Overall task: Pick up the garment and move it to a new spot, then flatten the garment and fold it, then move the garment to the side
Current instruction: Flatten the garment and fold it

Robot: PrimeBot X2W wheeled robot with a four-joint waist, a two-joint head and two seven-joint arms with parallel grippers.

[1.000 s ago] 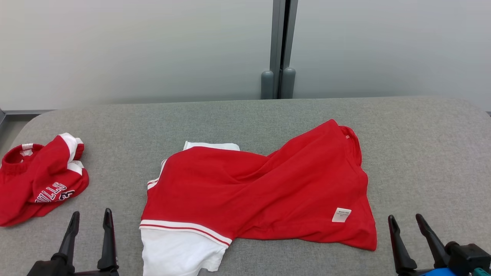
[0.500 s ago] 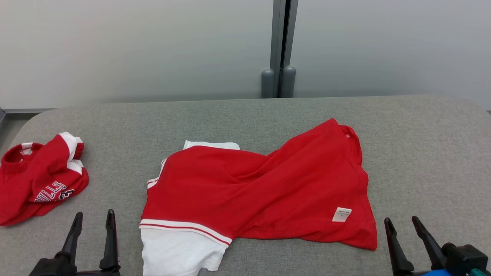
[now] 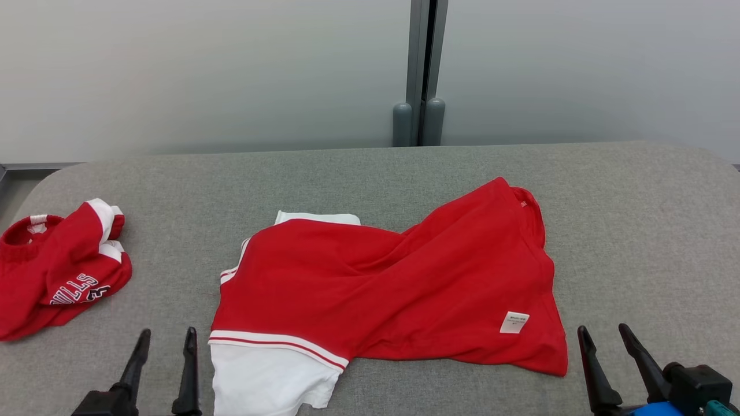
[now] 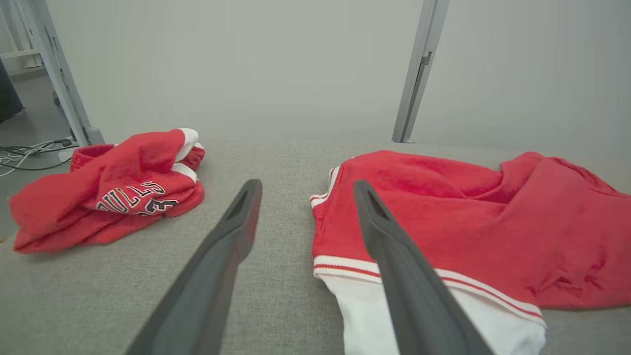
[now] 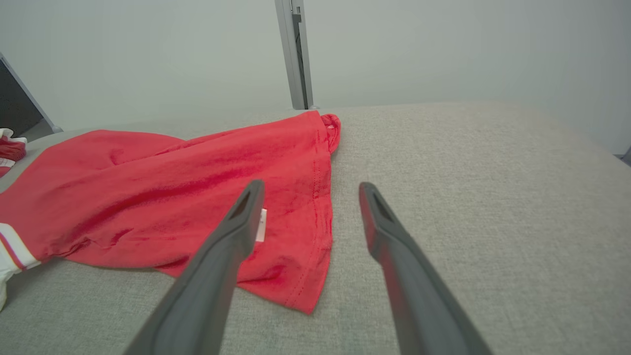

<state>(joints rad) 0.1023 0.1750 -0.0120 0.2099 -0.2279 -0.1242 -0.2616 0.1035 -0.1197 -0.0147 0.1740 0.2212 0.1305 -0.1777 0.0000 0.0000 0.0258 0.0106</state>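
Observation:
The garment [image 3: 381, 289] is a red top with white sleeves and striped trim, lying loosely spread and creased on the grey padded table [image 3: 370, 167], a white label near its right hem. My left gripper [image 3: 166, 336] stands open at the near edge, just left of the white sleeve [image 3: 266, 381]. In the left wrist view the left gripper [image 4: 305, 190] points at the garment's [image 4: 443, 227] left edge. At the near right my right gripper [image 3: 601, 332] is open, beside the hem corner. The right wrist view has the right gripper [image 5: 310, 190] over the garment's [image 5: 197, 192] hem edge. Nothing is held.
A second red garment [image 3: 58, 266] with white lettering lies bunched at the table's left end, also in the left wrist view [image 4: 113, 192]. A grey post [image 3: 419, 75] stands behind the table against a pale wall. Bare grey table surface lies to the right of the garment.
My left gripper has moved right, closer to the white sleeve. The right gripper has shifted slightly left. The garment has not moved.

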